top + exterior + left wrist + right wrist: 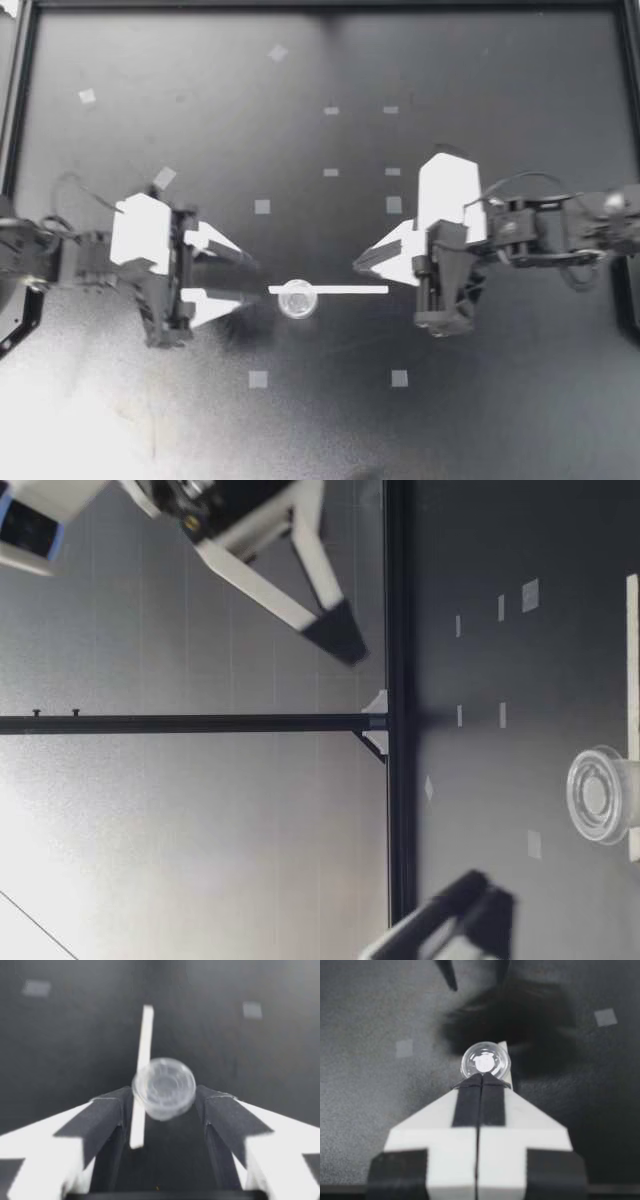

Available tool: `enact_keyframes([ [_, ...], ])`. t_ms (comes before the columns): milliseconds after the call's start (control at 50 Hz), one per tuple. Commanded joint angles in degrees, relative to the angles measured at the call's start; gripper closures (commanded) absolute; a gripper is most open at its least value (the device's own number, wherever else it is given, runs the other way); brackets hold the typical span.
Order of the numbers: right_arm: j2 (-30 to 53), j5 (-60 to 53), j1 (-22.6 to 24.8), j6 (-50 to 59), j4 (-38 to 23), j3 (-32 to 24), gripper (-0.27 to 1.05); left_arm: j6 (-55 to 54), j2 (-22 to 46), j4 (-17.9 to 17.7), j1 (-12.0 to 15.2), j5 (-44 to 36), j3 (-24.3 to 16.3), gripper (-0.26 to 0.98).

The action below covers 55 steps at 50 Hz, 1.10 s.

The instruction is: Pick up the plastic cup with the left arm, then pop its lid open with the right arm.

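Note:
A small clear round cup sits on the dark table at the left end of a thin white strip. My left gripper is open, its tips just short of the cup. In the left wrist view the cup shows blurred between the spread fingertips, with the strip running away from it. My right gripper is shut and holds nothing, its tip near the strip's right end. In the right wrist view the cup lies just ahead of the shut tip. The low view shows the cup beside the strip.
Several small pale tape squares dot the table, two of them near the front. A black frame borders the table at the sides and back. In the low view my right gripper hangs above the table's far edge.

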Motion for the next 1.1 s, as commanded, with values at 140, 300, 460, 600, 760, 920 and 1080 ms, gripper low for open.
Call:
enact_keyframes([
  [140, 3.78, -1.05, 0.79, 1.23, 0.0, -3.08, 0.83, 0.53, 3.6, -0.09, -0.44, -0.18, -1.58, 0.16],
  [300, 7.38, -1.49, 1.41, 2.64, 0.0, -4.75, 0.83, 0.7, 5.71, -0.09, -0.44, -0.18, -1.85, 0.16],
  [460, 9.93, -1.49, 1.41, 2.81, 0.0, -6.68, 0.83, 0.7, 7.91, -0.09, -0.44, -0.18, -2.99, 0.16],
  [600, 11.95, -1.49, 1.41, 2.81, 0.09, -7.73, 0.83, 0.7, 9.23, 0.0, -0.44, -0.09, -3.69, 0.15],
  [760, 14.24, -1.49, 1.41, 2.9, 0.0, -8.88, 0.83, 0.35, 10.9, -0.09, -0.44, -0.09, -4.75, 0.15],
  [920, 16.35, -1.41, 1.41, 2.9, 0.0, -9.93, 0.83, 0.26, 11.95, -0.09, -0.44, -0.09, -5.98, 0.15],
  [1080, 17.31, -1.32, 1.41, 2.9, 0.0, -10.02, 0.83, 0.35, 13.01, -0.09, -0.44, -0.09, -6.77, 0.15],
])
